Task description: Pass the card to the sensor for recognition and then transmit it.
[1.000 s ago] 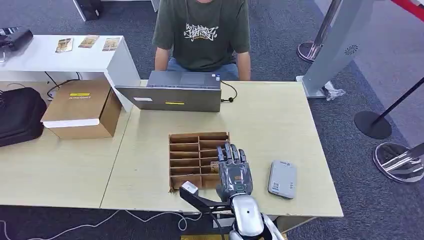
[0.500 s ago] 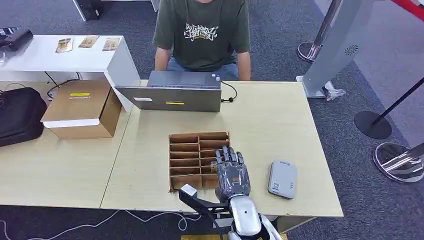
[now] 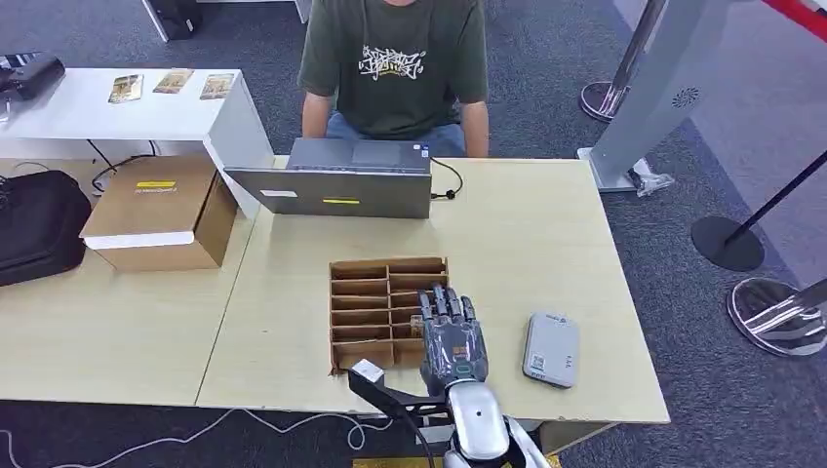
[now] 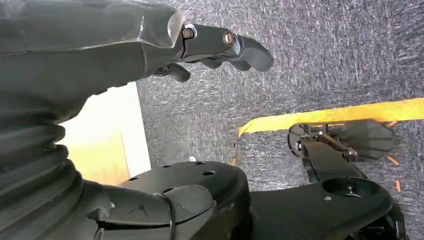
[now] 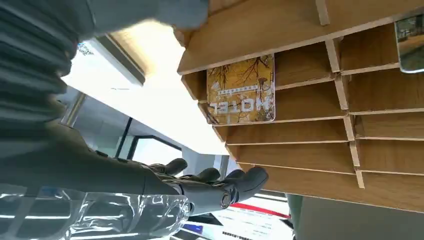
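Note:
A cardboard organizer [image 3: 363, 286] with several compartments lies on the wooden table. A yellow-brown card [image 5: 242, 90] printed HOTEL stands in one compartment, and a sliver of that card [image 3: 417, 326] peeks out beside my right hand [image 3: 452, 336]. That hand hovers over the organizer's right side with fingers [image 5: 215, 187] stretched out and holds nothing; the card lies apart from them. The grey sensor box [image 3: 550, 348] sits flat to the right of the hand. My left hand [image 4: 220, 45] hangs over the carpet, fingers loosely extended, holding nothing.
A person in a green shirt [image 3: 395, 63] sits behind a grey laptop [image 3: 336, 178] at the table's far edge. A cardboard box [image 3: 161, 212] and a black bag [image 3: 39, 226] rest on the left. Barrier posts [image 3: 727, 234] stand on the right.
My right hand has come down slightly over the organizer. The card and the sensor have not moved.

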Tool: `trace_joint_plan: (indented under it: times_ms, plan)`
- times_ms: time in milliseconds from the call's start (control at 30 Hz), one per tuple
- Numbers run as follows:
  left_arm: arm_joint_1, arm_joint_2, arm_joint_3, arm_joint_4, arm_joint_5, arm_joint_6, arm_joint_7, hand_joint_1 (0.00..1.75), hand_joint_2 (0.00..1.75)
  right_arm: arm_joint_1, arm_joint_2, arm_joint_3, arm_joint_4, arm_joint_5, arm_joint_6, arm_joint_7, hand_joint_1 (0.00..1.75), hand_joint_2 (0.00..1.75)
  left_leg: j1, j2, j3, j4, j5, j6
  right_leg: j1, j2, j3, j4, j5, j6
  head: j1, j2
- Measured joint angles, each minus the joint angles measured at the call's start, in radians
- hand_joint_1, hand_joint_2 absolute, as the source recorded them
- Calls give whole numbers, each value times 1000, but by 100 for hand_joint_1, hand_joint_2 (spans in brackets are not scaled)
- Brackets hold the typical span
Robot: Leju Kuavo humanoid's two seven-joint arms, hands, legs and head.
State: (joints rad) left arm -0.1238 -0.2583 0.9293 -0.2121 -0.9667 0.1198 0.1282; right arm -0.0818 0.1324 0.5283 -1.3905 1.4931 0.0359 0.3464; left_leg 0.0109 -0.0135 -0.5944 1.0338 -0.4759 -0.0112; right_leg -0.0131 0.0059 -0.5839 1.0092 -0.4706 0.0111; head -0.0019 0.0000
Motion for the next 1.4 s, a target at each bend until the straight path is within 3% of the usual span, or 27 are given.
trace_joint_plan:
  times_ms: [267, 700, 900, 933, 967, 1400]
  plan:
    - [0, 1, 0, 0, 0, 0, 0, 0, 175, 0, 0, 0, 0, 0, -3, 0, 148, 175, 0, 0, 0, 0, 0, 0, 0, 0, 0, 0, 0, 0, 0, 0]
    - [3, 2, 0, 0, 2, 0, 0, 0, 175, 1, 1, -1, -3, -3, -3, 0, 129, 175, 0, 0, 0, 0, 0, 0, 0, 0, 0, 0, 0, 0, 0, 0]
    - [5, 2, 0, 0, 3, 0, 0, 0, 175, 2, 1, -4, -6, -6, -3, 0, 141, 175, 0, 0, 0, 0, 0, 0, 0, 0, 0, 0, 0, 0, 0, 0]
    - [5, 2, 0, 0, 3, 0, 0, 0, 175, 2, 1, -4, -6, -9, -3, -2, 152, 175, 0, 0, 0, 0, 0, 0, 0, 0, 0, 0, 0, 0, 0, 0]
    - [5, 2, 0, 0, 4, 0, 0, 0, 175, 2, 1, -5, -7, -10, -4, -2, 175, 175, 0, 0, 0, 0, 0, 0, 0, 0, 0, 0, 0, 0, 0, 0]
    - [9, 2, 0, 0, 12, 0, -3, 0, 175, 12, 1, -19, -32, -25, -36, -20, 175, 175, 0, 0, 0, 0, 0, 0, 0, 0, 0, 0, 0, 0, 0, 0]
